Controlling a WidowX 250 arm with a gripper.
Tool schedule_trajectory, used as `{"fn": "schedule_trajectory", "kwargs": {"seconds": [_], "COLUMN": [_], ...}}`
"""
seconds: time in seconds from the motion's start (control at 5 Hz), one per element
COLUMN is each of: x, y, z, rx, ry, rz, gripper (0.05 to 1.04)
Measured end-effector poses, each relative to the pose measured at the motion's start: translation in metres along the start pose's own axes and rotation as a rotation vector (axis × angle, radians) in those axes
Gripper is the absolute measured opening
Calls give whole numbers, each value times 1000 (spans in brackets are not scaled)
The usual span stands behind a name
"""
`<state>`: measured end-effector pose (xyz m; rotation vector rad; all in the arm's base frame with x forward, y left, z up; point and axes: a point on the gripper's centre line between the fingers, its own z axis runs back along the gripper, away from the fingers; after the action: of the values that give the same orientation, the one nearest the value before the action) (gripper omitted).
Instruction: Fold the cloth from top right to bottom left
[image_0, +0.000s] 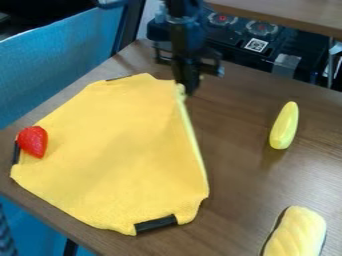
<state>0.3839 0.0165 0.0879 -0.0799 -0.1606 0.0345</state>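
Wood-look bench (240, 170), blue fabric panel (67, 65) alongside
Black gear (230, 42) behind it, plus another wooden top (287, 11) up back.

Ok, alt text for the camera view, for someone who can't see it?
A black robot gripper is at the top right corner of a yellow cloth spread on a brown wood-grain table. A red strawberry sits at the cloth's left edge; right of the cloth are a smooth yellow oblong and, lower, a pale ridged one.

Black hand (186, 90) gripping yellow cloth (120, 145) by 1 corner, red strawberry (33, 141) at left
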Motion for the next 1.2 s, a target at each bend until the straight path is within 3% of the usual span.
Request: {"fn": "schedule_trajectory", "kwargs": {"seconds": [0.2,0.8,1.2], "x": [-26,-108,-123], "y": [26,112,137], "z": [13,21,38], "rx": [3,49,48], "ry": [22,110,90], "rz": [-26,31,58], "gripper": [73,73,73]}}
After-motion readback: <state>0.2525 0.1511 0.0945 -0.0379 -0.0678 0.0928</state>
